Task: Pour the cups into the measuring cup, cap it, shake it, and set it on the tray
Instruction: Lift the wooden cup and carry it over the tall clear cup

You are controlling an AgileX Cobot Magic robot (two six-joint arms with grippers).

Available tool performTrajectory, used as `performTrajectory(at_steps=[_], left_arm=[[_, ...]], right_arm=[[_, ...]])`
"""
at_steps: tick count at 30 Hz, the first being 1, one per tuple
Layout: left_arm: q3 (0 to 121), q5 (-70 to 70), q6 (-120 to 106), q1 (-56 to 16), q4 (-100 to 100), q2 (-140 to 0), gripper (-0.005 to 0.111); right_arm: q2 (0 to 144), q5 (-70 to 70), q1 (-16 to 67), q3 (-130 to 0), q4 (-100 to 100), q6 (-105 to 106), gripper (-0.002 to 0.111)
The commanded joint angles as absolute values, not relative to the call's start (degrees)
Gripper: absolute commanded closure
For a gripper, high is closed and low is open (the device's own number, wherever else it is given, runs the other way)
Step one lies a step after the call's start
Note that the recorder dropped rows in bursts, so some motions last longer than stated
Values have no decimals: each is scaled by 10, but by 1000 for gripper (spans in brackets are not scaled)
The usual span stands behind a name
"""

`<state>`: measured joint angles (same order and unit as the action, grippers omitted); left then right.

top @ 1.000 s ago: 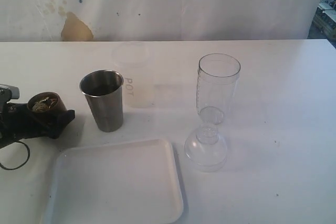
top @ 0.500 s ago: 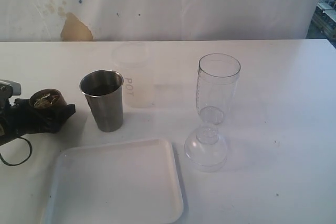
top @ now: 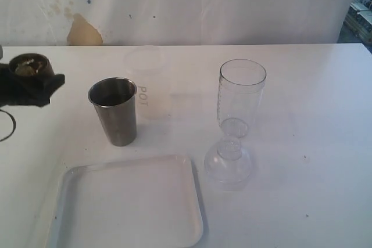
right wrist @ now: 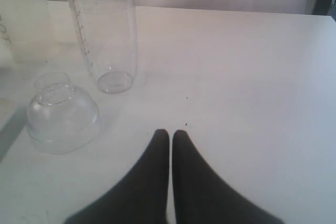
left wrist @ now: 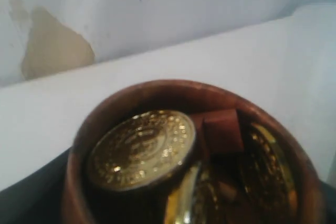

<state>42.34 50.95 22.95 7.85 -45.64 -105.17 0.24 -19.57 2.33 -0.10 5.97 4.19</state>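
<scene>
My left gripper [top: 30,81] is shut on the small brown wooden cup [top: 26,65] and holds it above the table at the far left. In the left wrist view the wooden cup [left wrist: 173,103] fills the frame, upright, with gold coins [left wrist: 142,148] inside. On the table stand the steel tumbler [top: 115,111], the frosted lettered cup [top: 149,82] behind it, and the clear measuring cup [top: 240,97], open-topped. Its domed lid [top: 228,164] rests in front of it. The white tray [top: 128,204] lies at the front. My right gripper [right wrist: 171,132] is shut and empty, a short way from the measuring cup [right wrist: 105,35] and the lid [right wrist: 60,114].
A stained white backdrop [top: 84,30] closes off the far edge of the table. A black cable loop [top: 6,125] hangs under the left arm. The frosted cup [right wrist: 23,19] shows at the corner of the right wrist view.
My left gripper closed on the wooden cup and raised it off the table, moving up and slightly left. The right arm has not moved.
</scene>
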Motion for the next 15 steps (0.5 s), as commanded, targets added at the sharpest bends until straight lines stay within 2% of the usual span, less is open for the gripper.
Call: performTrajectory(at_steps=[1,7,15], left_arm=[[475,479,327,59,-496,-983,107],[581,358,410,-43,-550,-962,107],[735,263,422,-187,-549,-1033,107]], right_arm=[[0,-192,22,0,59,43,106],[0,-192,22,0,59,43,106],[0,-192,22,0,59,43,106]])
